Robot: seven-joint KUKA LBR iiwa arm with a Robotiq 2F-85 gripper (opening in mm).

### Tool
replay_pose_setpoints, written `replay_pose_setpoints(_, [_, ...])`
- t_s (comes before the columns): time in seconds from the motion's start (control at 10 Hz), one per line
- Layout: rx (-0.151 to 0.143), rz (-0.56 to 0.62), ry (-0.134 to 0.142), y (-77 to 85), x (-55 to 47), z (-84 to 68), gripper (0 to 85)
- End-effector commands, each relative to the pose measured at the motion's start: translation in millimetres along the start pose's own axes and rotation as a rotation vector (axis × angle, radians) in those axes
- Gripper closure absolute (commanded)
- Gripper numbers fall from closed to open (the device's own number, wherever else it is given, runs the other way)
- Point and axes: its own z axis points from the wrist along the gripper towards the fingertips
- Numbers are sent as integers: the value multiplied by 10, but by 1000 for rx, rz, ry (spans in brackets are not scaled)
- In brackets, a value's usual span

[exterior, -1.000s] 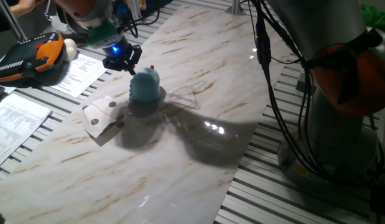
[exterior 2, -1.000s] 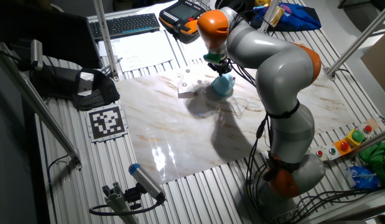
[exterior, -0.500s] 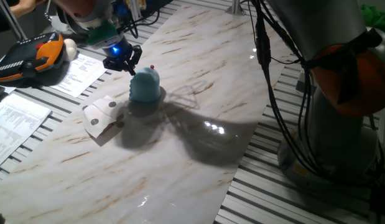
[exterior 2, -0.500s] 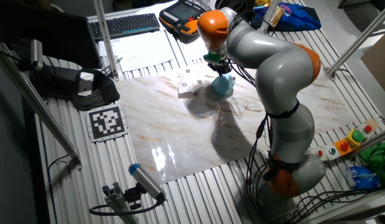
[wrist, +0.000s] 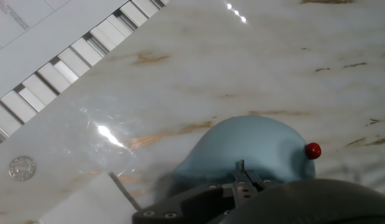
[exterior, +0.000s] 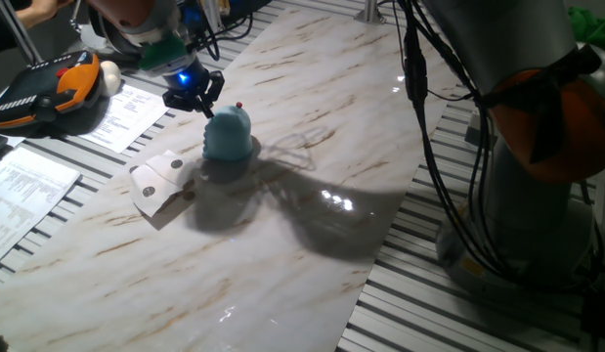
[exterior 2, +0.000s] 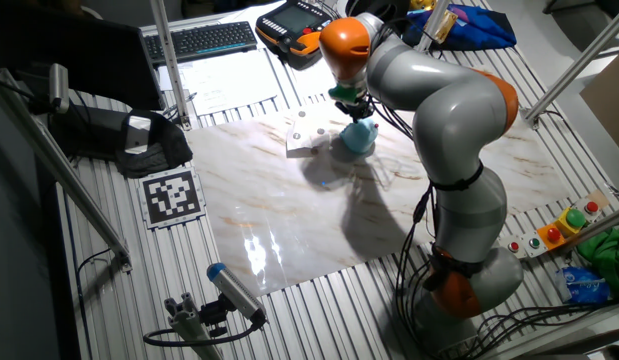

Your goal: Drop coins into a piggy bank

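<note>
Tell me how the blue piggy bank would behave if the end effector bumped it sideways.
The piggy bank sits on a broad base on the marble table, so it would probably slide rather than tip. Its rounded dome looks smooth, so the end effector might glance off. The glossy tabletop suggests little friction.

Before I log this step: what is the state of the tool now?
Tool: just above the piggy bank; closed; it cannot be told whether it holds a coin.
</note>
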Motion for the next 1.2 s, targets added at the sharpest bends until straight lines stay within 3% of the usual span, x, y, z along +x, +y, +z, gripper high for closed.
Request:
replay_pose_setpoints(0.0, [0, 0, 2, -1, 4, 11, 850])
replay_pose_setpoints(0.9, [-2, -4, 12, -7, 13, 38, 850])
replay_pose_setpoints(1.1, [-23, -12, 15, -12, 16, 41, 850])
